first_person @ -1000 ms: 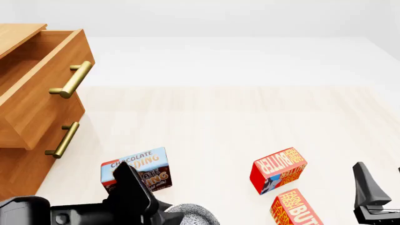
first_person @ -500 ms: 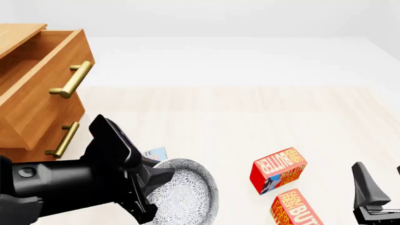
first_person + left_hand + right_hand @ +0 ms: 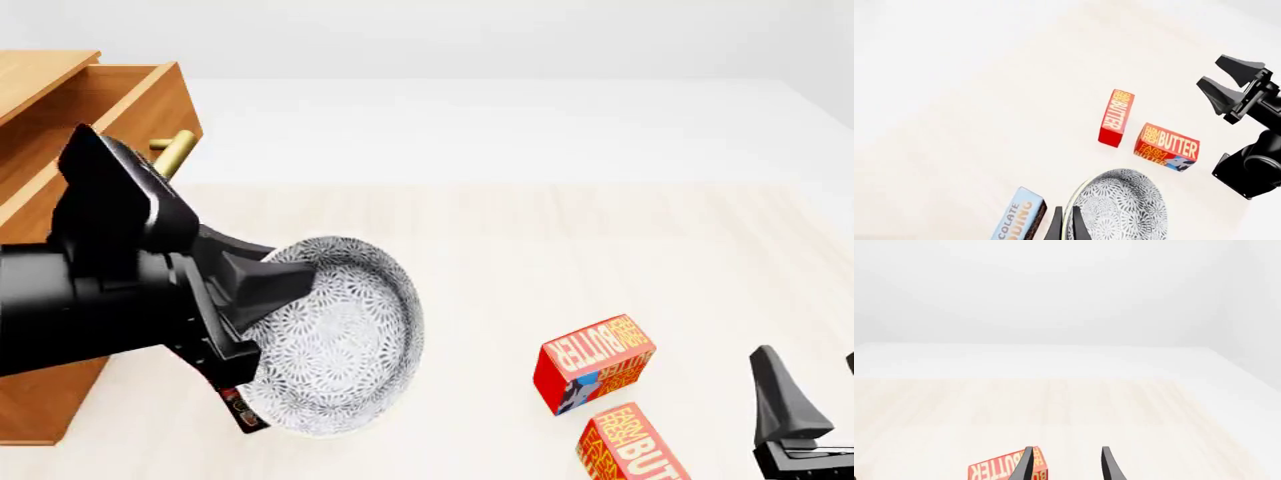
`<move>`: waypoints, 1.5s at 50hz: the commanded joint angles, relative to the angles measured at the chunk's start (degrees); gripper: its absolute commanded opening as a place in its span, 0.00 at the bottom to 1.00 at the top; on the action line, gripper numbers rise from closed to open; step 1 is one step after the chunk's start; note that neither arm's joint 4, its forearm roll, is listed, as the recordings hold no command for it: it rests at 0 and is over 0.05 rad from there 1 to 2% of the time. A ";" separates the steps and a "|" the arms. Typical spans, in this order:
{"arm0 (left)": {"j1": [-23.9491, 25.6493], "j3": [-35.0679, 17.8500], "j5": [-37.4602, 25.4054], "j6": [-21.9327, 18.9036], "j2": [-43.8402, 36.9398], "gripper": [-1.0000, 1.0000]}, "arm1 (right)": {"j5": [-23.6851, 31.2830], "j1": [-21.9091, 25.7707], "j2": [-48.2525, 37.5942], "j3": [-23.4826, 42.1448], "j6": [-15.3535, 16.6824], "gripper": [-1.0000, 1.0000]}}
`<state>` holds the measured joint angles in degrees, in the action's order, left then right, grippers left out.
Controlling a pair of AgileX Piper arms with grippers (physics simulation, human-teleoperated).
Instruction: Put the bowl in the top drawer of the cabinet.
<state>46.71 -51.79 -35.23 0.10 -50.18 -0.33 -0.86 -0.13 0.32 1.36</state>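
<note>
In the front view my left gripper (image 3: pixel 300 275) is shut on the rim of the bowl (image 3: pixel 340 335), a grey dotted dish held tilted above the table. It hangs just right of the cabinet (image 3: pixel 40 400). The top drawer (image 3: pixel 127 100) is pulled open above and behind my arm, and part of its brass handle (image 3: pixel 174 148) shows. The left wrist view shows both fingers (image 3: pixel 1057 227) pinching the rim of the bowl (image 3: pixel 1121 210). My right gripper (image 3: pixel 1066 462) is open and holds nothing, low at the front right of the table.
Two red butter boxes (image 3: pixel 594 362) (image 3: pixel 630 445) lie at the front right, close to the right gripper (image 3: pixel 809 375). The chocolate pudding box (image 3: pixel 1021 220) sits under the raised bowl; only a corner (image 3: pixel 240 405) shows in the front view.
The left arm has lifted the bowl off the table and carried it up and left toward the open drawer. The right arm has stayed put.
</note>
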 commanded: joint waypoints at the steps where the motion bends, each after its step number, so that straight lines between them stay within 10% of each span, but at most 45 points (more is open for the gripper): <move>1: -3.52 -7.38 -5.69 -2.89 3.07 0.00 | -0.03 0.27 0.00 0.00 0.00 1.00; 75: -11.55 -16.62 -6.34 -6.56 6.40 0.00 | -0.86 0.08 0.09 0.03 0.08 1.00</move>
<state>35.03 -68.26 -41.80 -6.18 -44.09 -1.14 -0.75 -0.04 0.35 1.41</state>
